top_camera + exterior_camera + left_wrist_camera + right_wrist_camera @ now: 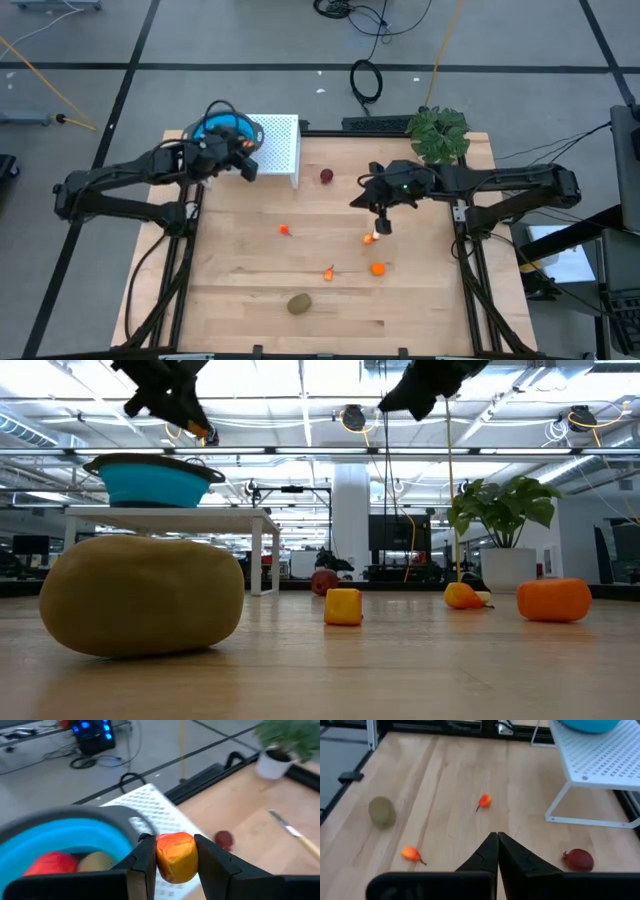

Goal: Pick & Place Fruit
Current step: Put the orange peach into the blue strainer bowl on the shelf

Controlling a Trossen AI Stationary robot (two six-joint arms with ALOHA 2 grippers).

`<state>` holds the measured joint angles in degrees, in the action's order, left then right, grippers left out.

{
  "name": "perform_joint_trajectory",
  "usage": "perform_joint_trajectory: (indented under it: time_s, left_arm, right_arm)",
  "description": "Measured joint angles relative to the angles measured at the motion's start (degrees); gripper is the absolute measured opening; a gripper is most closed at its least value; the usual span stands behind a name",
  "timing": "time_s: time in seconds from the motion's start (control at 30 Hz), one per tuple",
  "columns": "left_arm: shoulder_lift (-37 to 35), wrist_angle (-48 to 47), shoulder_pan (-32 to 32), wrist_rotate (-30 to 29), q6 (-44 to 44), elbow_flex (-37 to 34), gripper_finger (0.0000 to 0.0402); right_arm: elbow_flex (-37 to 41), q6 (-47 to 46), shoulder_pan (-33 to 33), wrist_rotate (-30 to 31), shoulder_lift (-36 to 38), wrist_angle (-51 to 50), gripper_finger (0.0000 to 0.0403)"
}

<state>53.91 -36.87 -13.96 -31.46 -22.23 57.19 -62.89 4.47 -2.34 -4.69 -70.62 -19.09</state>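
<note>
Left end effector (175,857) pinched an orange fruit piece (176,856) just beside the blue bowl (60,827) rim, bowl toward its outer side. Right end effector (497,851) pressed together, empty, above the surface (420,300), nearer the loose pieces.

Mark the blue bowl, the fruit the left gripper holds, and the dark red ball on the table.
blue bowl (60,832): left wrist view, inner wall.
orange fruit (175,856): left wrist view, front face between the fingers.
dark red ball (327,176): high view, top.
</note>
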Motion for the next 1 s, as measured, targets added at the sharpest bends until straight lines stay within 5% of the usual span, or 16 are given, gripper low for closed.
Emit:
perform_joint_trajectory:
  time_s: [0.47,1.0]
  left_arm:
    - [-0.2,-3.7,-15.5,1.9,2.9,0.0,0.0108]
    - [0.1,-6.6,-21.7,6.1,0.3,0.0,0.0108]
  right_arm:
    - [0.9,-1.6,-0.3,0.1,6.5,0.3,0.0000]
    - [20.7,-5.4,-1.9,0.1,28.5,10.7,0.0000]
